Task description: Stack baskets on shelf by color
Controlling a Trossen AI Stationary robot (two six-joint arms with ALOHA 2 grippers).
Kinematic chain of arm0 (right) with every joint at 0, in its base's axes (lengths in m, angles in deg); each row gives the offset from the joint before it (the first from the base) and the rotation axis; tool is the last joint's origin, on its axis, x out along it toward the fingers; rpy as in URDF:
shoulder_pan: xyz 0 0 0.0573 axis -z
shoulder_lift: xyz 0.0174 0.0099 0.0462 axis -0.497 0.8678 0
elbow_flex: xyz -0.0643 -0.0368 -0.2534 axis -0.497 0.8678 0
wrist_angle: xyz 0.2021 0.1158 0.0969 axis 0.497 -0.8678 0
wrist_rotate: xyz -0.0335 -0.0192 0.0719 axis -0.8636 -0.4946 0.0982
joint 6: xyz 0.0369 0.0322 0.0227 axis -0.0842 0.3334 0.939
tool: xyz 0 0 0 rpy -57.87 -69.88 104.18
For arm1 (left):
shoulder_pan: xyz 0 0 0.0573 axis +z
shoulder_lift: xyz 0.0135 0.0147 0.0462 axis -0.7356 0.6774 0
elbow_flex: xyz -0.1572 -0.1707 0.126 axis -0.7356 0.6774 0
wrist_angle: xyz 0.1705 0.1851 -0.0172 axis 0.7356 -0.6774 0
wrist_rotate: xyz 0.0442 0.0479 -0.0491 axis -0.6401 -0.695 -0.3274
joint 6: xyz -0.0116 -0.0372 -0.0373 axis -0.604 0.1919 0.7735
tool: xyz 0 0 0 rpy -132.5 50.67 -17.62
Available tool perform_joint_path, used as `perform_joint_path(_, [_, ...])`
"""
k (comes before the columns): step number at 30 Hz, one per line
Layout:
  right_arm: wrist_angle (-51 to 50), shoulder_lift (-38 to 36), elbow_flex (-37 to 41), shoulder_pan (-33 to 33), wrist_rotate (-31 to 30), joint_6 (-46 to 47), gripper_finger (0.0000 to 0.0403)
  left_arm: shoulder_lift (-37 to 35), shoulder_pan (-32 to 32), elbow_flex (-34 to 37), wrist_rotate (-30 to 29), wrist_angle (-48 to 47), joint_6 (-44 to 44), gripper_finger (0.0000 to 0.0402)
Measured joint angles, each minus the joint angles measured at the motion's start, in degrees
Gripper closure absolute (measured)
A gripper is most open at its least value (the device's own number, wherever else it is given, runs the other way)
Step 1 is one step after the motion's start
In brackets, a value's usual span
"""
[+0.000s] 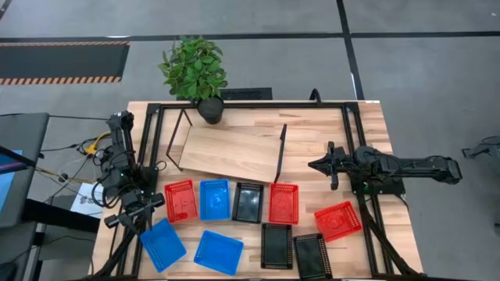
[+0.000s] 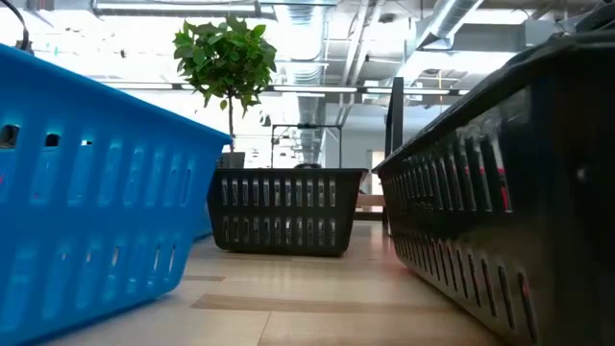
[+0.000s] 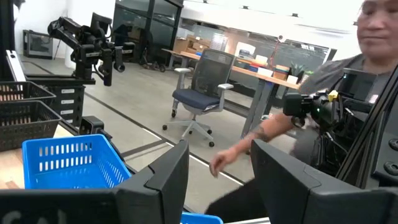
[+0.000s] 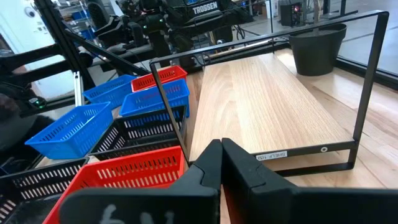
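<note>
Here the nine small shallow plastic mesh baskets all lie on the light plank counter (image 1: 367,117), none on the shelf. A row sits just in front of the light wooden shelf board with thin black metal end frames (image 1: 230,152): red basket (image 1: 181,200), blue basket (image 1: 215,199), black basket (image 1: 248,202), second red basket (image 1: 283,203). A third red basket (image 1: 338,220) lies tilted farther right, near the right arm. Closer to the front edge: two blue baskets (image 1: 162,243) (image 1: 218,252) on the left, both skewed, and two black baskets (image 1: 276,245) (image 1: 312,255) just beside each other. The shelf lies slightly askew mid-counter, its top bare. A potted green plant in a dark pot (image 1: 195,74) stands at the counter's back edge, just behind the shelf.

Left pincer (image 1: 127,214) hangs at the counter's left edge beside the first red basket, fingers spread apart with a clear gap in the left wrist view, holding nothing. Right pincer (image 1: 322,165) sits right of the shelf's end frame, above the second red basket area, fingers pressed together in the right wrist view, nothing between them.

The left wrist view shows a person (image 3: 348,93) seated beyond the counter, a hand (image 3: 219,163) reaching out, and a grey office chair (image 3: 202,93) behind.
</note>
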Motion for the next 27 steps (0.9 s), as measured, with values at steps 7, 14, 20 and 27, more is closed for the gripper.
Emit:
perform_joint_path(7, [0.0, 0.0, 0.0, 0.0, 0.0, 0.0, 0.0375, 0.0, 0.0, 0.0, -0.1, 0.0, -1.1, 0.0239])
perform_joint_path(14, [0.0, 0.0, 0.0, 0.0, 0.0, 0.0, 0.0375, 0.0, 0.0, 0.0, -7.5, 1.7, -7.7, 0.0239])
perform_joint_path(20, [0.0, 0.0, 0.0, 0.0, 0.0, 0.0, 0.0374, 0.0, 0.0, 0.0, -12.3, 2.4, -3.0, 0.0239])
perform_joint_path(27, [0.0, 0.0, 0.0, 0.0, 0.0, 0.0, 0.0375, 0.0, 0.0, 0.0, -20.3, 2.6, 3.5, 0.0239])
